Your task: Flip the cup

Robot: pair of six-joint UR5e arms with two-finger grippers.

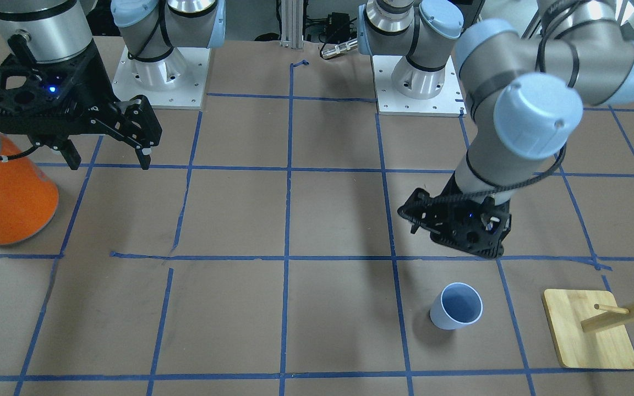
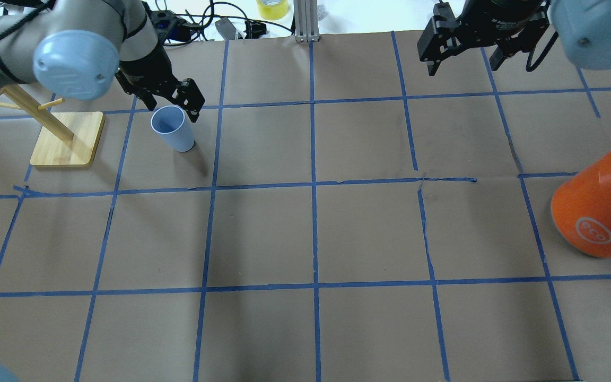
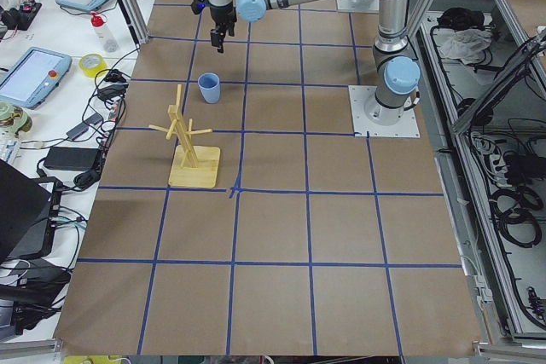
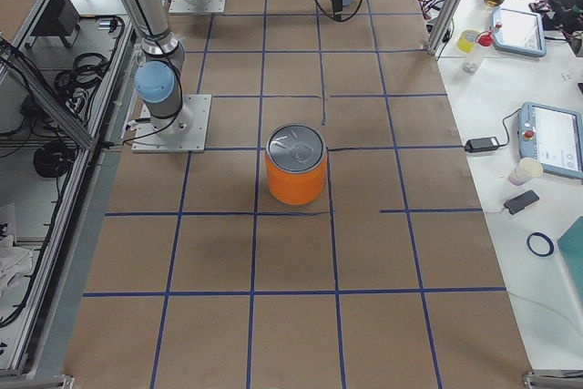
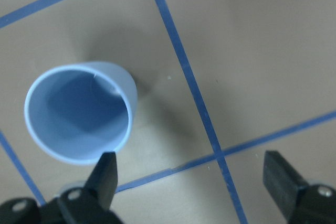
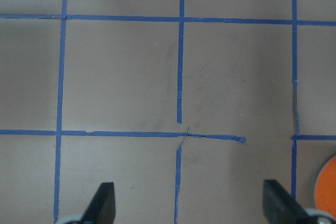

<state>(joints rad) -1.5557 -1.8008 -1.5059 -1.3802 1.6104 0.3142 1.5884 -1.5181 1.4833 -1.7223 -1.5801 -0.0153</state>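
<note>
hovering by the upright cup (image 5: 79,114), left gripper (image 5: 190,163) spread; right gripper (image 6: 188,187) spread; orange can (image 2: 597,212) has a round white logo.

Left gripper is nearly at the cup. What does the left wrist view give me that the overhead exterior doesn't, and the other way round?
Only the left wrist view: the cup's darker blue inside from close above, and the left gripper open wide, with the cup off to one side of it, not between the fingers.
Only the overhead: the orange can, the wooden rack beside the cup, and the right gripper, open and far from the cup.
Both: the cup upright, mouth up, on the blue-taped table, with nothing gripping it.
</note>
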